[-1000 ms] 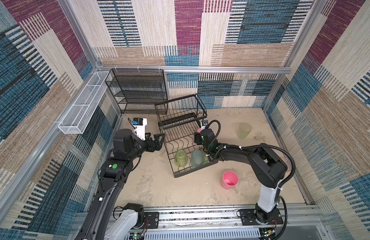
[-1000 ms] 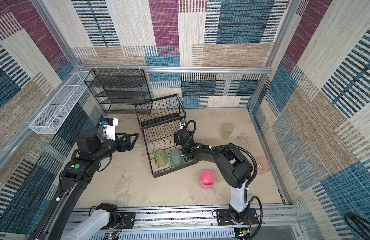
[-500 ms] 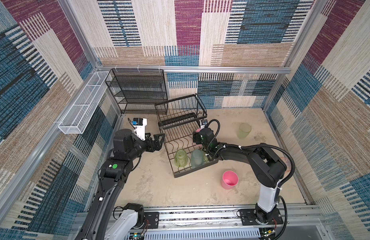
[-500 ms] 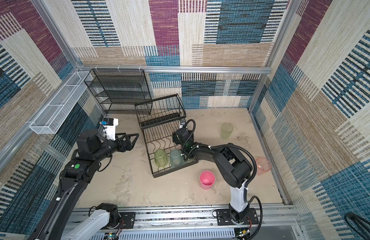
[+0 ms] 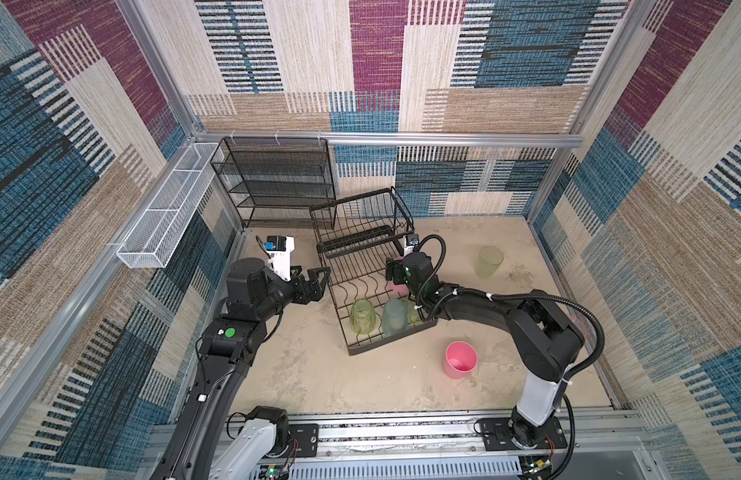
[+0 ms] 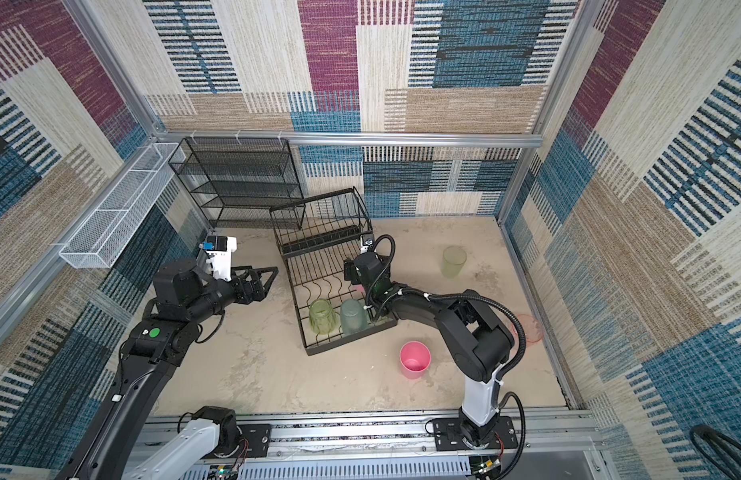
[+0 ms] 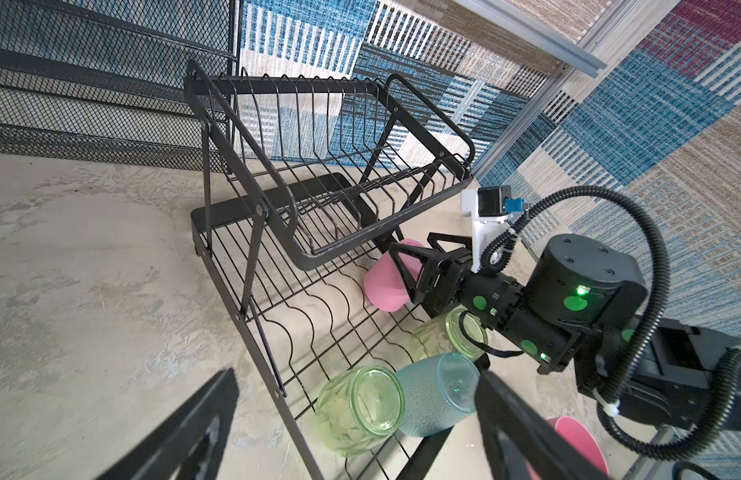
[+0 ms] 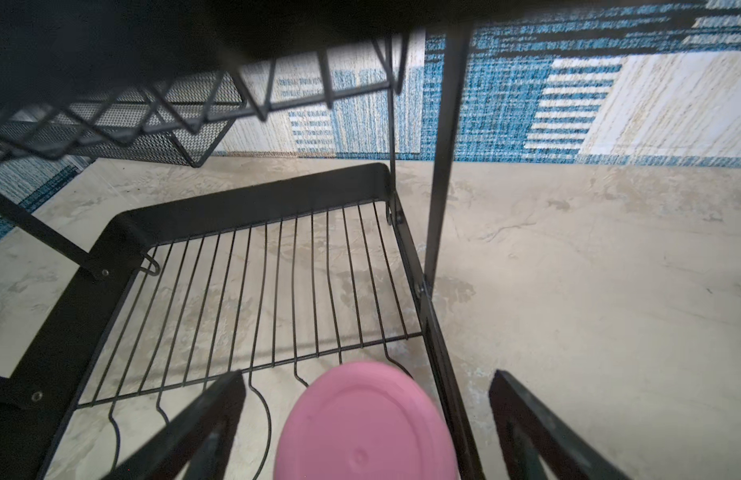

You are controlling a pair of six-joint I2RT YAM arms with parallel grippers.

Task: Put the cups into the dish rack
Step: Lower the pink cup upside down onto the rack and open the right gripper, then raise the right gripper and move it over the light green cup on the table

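Note:
The black wire dish rack [image 5: 362, 203] [image 6: 319, 203] stands mid-table. On its lower tier lie a yellow-green cup [image 5: 364, 316] [image 7: 358, 409], a pale teal cup [image 5: 394, 316] [image 7: 433, 390] and a second yellow-green cup [image 7: 448, 338]. A solid pink cup [image 7: 383, 284] [image 8: 364, 424] rests tilted on the tier's wavy wires. My right gripper [image 5: 396, 274] [image 8: 368, 376] is open around it, with a gap on each side. My left gripper [image 5: 312, 276] [image 7: 356, 374] hangs open and empty just left of the rack.
On the table right of the rack are a pink cup [image 5: 460, 359] and a yellow-green cup [image 5: 488, 261]. A translucent reddish-pink cup [image 6: 527, 328] sits by the right wall. A black mesh shelf [image 5: 277, 178] and white mesh trough [image 5: 165, 216] line the back left.
My right gripper's jaws have spread wider and come off the pink cup, which now rests on the rack's lower tier. The left arm has not moved.

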